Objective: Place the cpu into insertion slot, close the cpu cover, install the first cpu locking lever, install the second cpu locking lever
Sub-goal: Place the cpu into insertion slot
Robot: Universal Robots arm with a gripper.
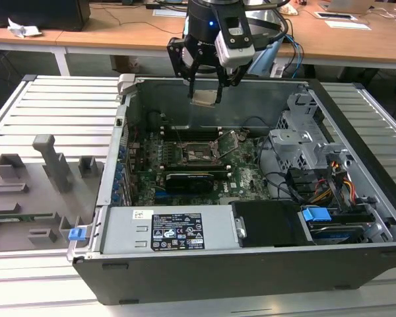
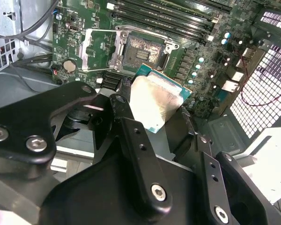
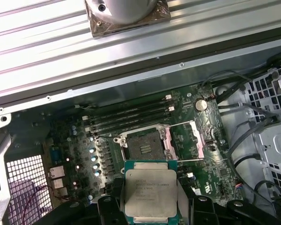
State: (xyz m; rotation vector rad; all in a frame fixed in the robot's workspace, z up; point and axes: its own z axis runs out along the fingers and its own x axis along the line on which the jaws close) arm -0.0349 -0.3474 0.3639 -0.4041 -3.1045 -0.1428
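My gripper hangs over the open computer case, shut on the cpu, a small flat square chip with a pale metal face. In both wrist views the cpu sits between the black fingers, held by its edges above the green board. The insertion slot lies below, dark and uncovered. The cpu cover is swung open beside the slot. Thin wire levers stand loose along its sides.
A black card lies just in front of the slot, with the grey power supply nearer the case front. A metal drive cage and cables are on the exterior view's right. Grey fixtures stand on the slatted table.
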